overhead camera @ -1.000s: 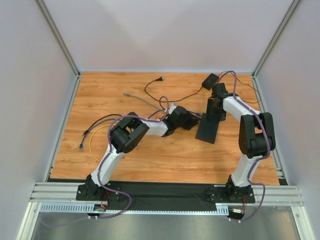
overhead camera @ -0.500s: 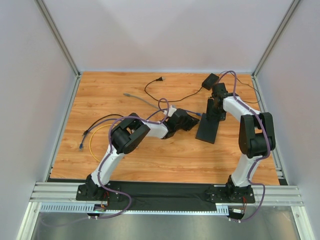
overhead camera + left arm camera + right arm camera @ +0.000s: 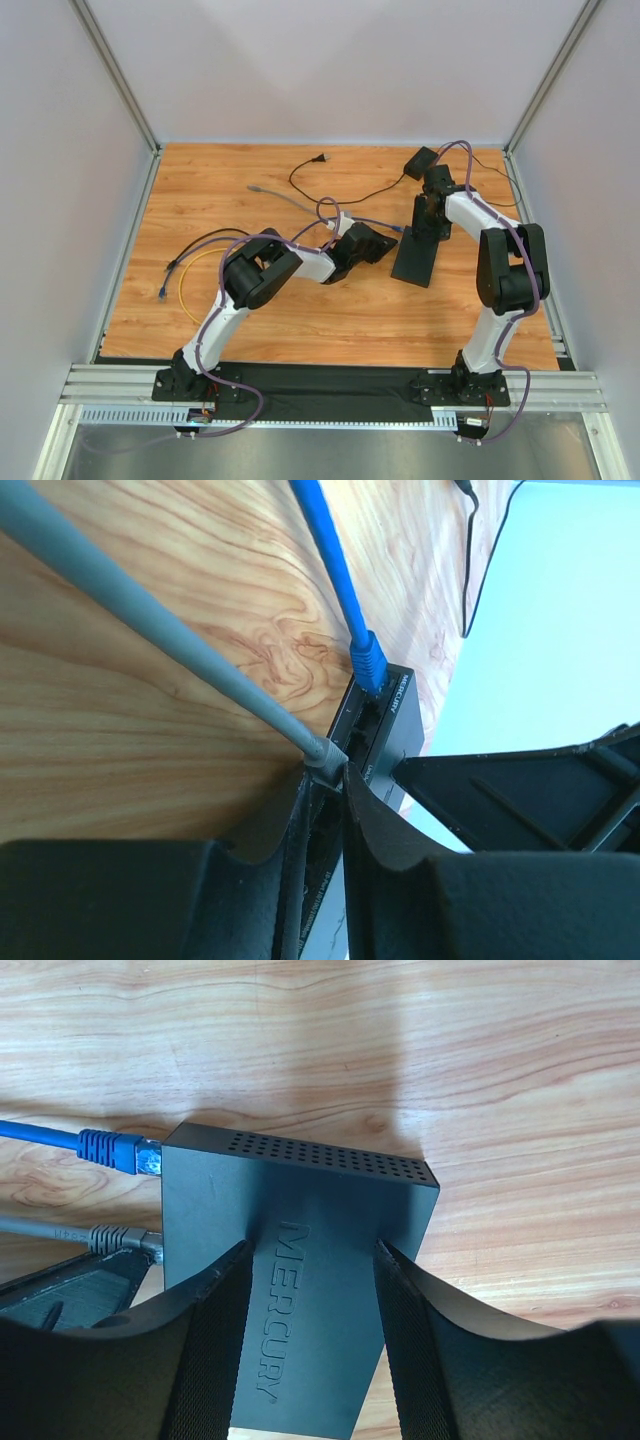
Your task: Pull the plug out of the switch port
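Wide shot from above: the wooden table (image 3: 330, 320) fills the floor of the cell, and both arms reach in toward its far right part. The left arm (image 3: 260, 270) stretches across from the left, and the right arm (image 3: 505, 265) folds over from the right. Where they meet is the switch (image 3: 300, 1180), a black box with a perforated top edge and MERCURY printed on its face.

The right gripper (image 3: 312, 1260) is part open over that box, both fingertips on or just above its face. The left gripper (image 3: 328, 775) sits right at the port edge, its fingers pinched together on the gray plug (image 3: 322, 752).

The gray cable (image 3: 150, 620) runs away from that plug across the wood, and the blue cable (image 3: 330, 550) runs beside it. The blue plug (image 3: 368, 662) sits in a port at the end of the row. The gray plug is farther along the same edge, apart from the blue one, its tip against the switch.

Far back near the right arm lies the power adapter (image 3: 420, 160), well apart from the port edge. Over at the left edge, loose on the wood, a yellow cable (image 3: 190, 275) curls.
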Motion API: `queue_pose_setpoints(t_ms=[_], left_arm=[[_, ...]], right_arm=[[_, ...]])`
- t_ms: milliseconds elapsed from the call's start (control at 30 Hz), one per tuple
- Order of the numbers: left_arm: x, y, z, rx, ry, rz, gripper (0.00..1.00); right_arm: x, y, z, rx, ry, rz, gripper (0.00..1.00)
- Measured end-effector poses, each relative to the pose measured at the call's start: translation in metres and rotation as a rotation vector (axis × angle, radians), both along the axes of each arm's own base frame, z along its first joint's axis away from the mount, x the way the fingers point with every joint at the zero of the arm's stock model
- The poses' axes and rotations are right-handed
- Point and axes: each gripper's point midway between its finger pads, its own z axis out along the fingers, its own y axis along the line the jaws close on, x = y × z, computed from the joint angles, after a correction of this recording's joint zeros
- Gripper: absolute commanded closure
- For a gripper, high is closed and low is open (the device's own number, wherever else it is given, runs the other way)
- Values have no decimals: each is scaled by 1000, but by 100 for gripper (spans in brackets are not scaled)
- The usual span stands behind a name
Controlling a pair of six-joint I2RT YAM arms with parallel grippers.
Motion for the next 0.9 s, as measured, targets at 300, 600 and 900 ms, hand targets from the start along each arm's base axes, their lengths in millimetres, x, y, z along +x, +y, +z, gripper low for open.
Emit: queue_pose_setpoints(t_ms=[300, 600, 900], left_arm=[[0, 1, 0, 34, -62, -3, 78], [-1, 4, -1, 52, -98, -5, 78], [7, 24, -4, 74, -113, 34, 78]], right_arm=[[4, 2, 0, -3, -2, 5, 47], [7, 2, 0, -4, -4, 6, 47], [7, 2, 0, -5, -5, 5, 47]])
